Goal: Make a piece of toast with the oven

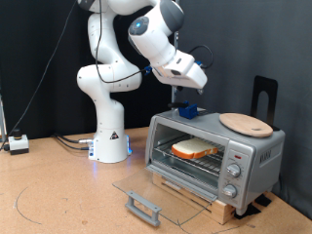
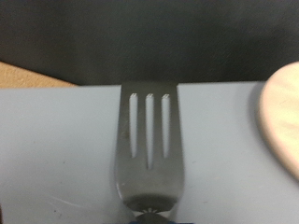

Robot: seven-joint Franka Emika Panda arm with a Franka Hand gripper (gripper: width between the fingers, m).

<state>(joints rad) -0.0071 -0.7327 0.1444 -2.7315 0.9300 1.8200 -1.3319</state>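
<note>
The silver-grey oven (image 1: 249, 156) stands at the exterior view's right with its glass door (image 1: 161, 185) folded down flat. The piece of toast (image 1: 195, 149) lies on the wire rack inside. My gripper (image 1: 183, 99) hangs just above the left end of the oven's top. In the wrist view, a metal fork (image 2: 148, 140) is in front of my open, empty gripper (image 2: 149, 215), tines pointing away over the grey oven top (image 2: 56, 140). A blue part (image 1: 187, 111) sits under the hand on the oven top; I cannot tell what it is.
A round tan wooden board (image 1: 246, 124) lies on the oven's top right, and its edge shows in the wrist view (image 2: 280, 121). The door handle (image 1: 143, 205) juts out over the brown table. The robot base (image 1: 109, 136) stands to the left, with a small box (image 1: 18, 144) further left.
</note>
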